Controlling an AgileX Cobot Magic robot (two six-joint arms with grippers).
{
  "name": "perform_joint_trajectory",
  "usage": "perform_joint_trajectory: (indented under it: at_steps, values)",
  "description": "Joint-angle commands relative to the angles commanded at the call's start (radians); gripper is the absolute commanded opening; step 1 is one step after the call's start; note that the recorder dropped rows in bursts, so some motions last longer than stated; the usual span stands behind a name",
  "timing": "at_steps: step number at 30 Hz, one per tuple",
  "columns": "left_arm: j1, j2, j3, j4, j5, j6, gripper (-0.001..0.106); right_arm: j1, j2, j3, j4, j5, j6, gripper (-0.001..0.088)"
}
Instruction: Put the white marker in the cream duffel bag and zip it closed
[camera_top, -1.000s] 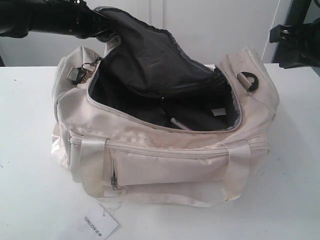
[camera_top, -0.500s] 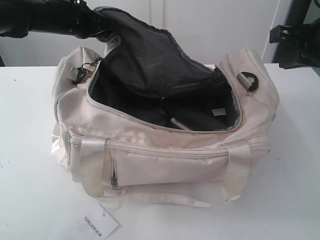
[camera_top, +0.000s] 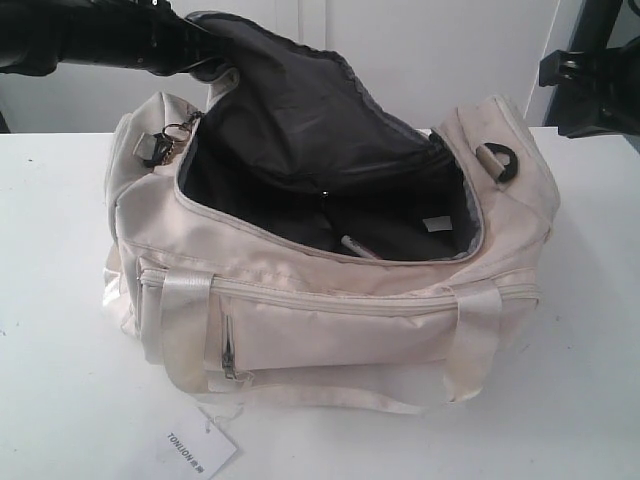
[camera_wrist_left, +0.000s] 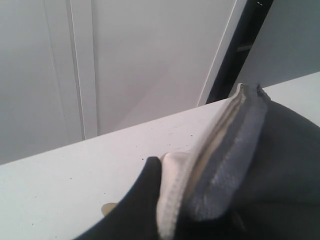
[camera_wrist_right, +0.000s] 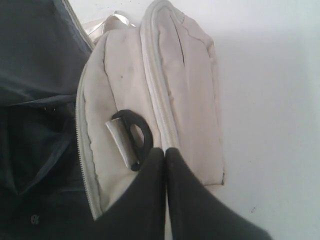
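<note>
The white marker (camera_top: 354, 245) already lay inside the cream duffel bag (camera_top: 330, 330) on its dark lining (camera_top: 250, 185), long axis slanting toward the near rim (which end bore the cap could not be told). The left fingers (camera_wrist_left: 145, 192) pinched the lid flap (camera_top: 300, 90) upright. The right fingers (camera_wrist_right: 150, 195) hung pressed together and empty over the bag's end. Zipping was left to do: the flap probably needed lowering before the zipper (camera_wrist_right: 80, 150) could be drawn round.

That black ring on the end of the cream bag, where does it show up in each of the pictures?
Exterior view: the black ring sits on the right end of the cream duffel bag, towards the upper right of the picture.
Left wrist view: not in it.
Right wrist view: the ring is near the picture's middle, on the cream end panel.
Shared landmark: the bag's dark lining, seen in all three.
</note>
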Motion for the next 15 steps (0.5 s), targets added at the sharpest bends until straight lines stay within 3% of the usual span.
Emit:
perform_joint_trajectory:
  at_steps: [15]
  values:
    - [0.000,-0.068,-0.002,-0.007,0.299,0.002,0.000,0.000,0.000,0.000,0.000,0.004,0.000,0.0000]
